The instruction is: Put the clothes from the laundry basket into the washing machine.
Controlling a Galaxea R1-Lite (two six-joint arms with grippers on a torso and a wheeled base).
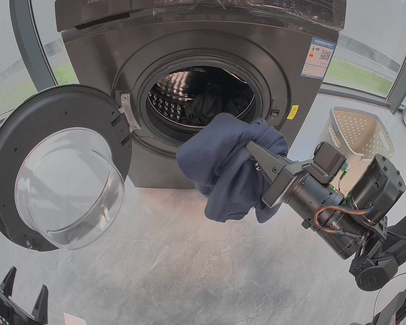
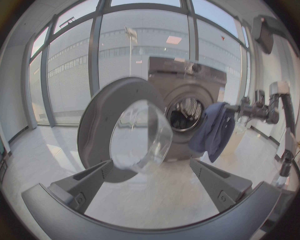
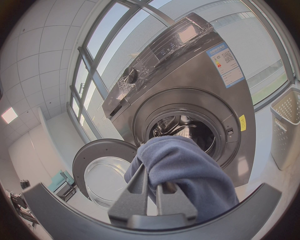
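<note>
navy garment soft matt cloth; washing machine dark satin metal; drum shiny perforated steel; door bowl clear, glossy; laundry basket matt perforated plastic.

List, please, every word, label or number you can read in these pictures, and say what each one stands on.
Nothing is legible enough to quote.
Blue-and-white label on the washing machine front, upper right: print too small to read.
Yellow sticker beside the door opening: too small to read.
Control panel symbols along the machine's top: blurred.
White marks on the blue garment: largely hidden by the right gripper.
</note>
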